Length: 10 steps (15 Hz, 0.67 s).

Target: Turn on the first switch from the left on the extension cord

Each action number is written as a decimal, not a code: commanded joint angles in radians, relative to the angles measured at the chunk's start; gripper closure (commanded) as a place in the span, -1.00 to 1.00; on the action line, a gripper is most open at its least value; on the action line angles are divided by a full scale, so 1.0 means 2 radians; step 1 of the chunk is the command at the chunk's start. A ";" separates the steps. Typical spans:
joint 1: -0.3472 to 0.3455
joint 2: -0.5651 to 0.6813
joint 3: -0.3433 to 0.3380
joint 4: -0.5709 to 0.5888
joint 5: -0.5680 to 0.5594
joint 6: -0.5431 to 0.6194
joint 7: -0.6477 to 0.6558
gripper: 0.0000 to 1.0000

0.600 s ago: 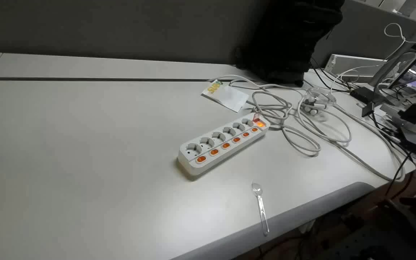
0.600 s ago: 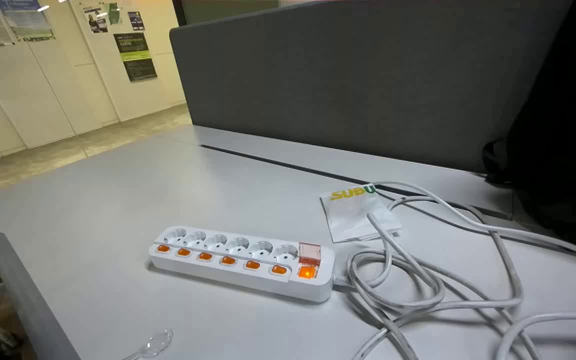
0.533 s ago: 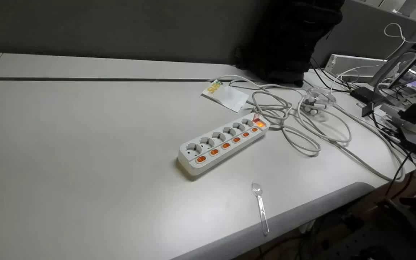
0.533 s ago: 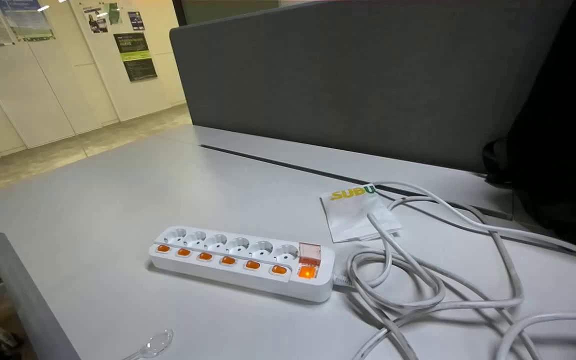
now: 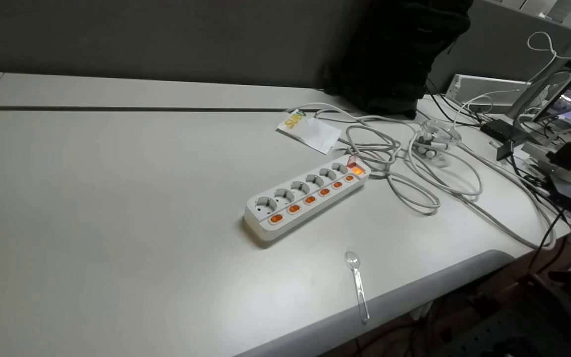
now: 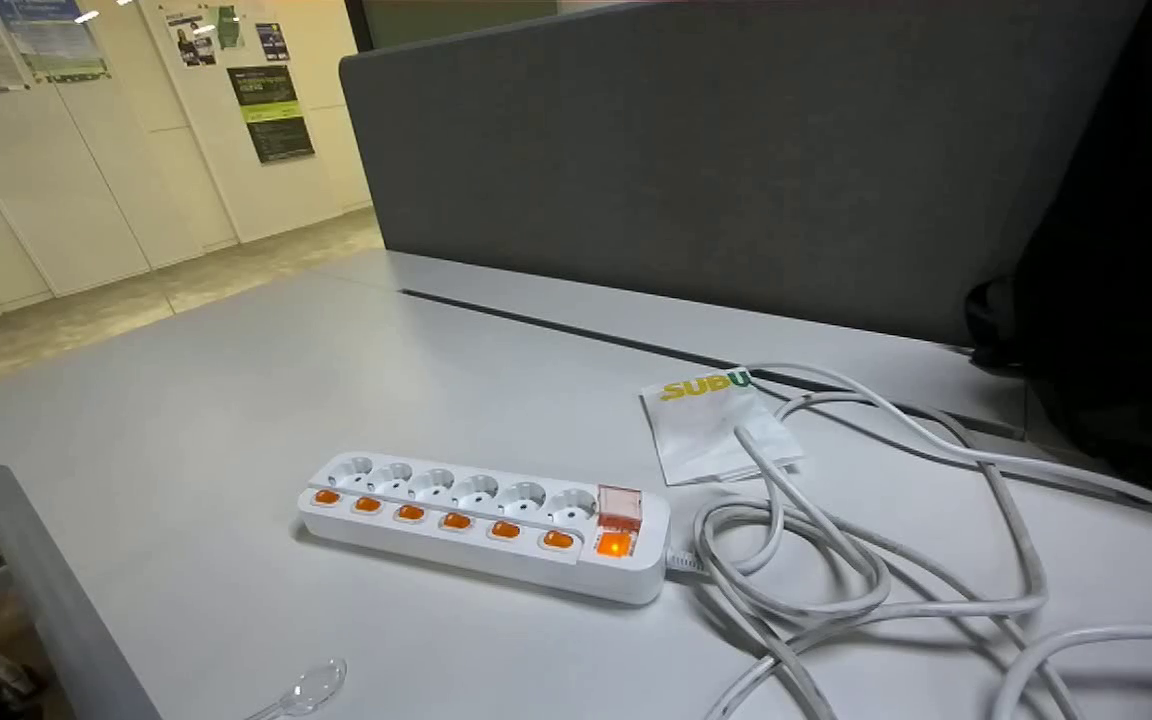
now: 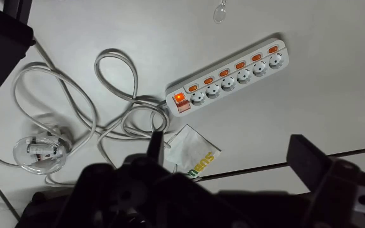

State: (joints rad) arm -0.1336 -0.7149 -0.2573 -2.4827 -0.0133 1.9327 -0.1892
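extension cord (image 7: 227, 78), beyond parted gripper (image 7: 227, 144), well apart

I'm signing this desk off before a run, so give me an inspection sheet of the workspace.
Surface: pale desk with a dark slot along the back.
Job's things: white power strip; sockets without plugs; main switch lit; leftmost switch in both exterior views shows no glow, and whether it is on cannot be told.
Clutter: paper packet near the strip's cable end; clear spoon reaching onto the gray edge; clear container with small items inside.
Hand: open, nothing seen in its grasp.
Cables: pale cable looped loosely beside the strip's lit end.
Surroundings: gray partition behind, black bag in front of it, wall posters.
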 commanded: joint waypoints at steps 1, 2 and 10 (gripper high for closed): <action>-0.004 0.001 0.003 0.001 0.003 -0.001 -0.002 -1.00; -0.004 0.001 0.003 0.001 0.003 -0.001 -0.002 -1.00; -0.004 0.002 0.008 -0.005 -0.001 0.010 0.000 -1.00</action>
State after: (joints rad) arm -0.1338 -0.7145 -0.2571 -2.4828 -0.0129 1.9326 -0.1905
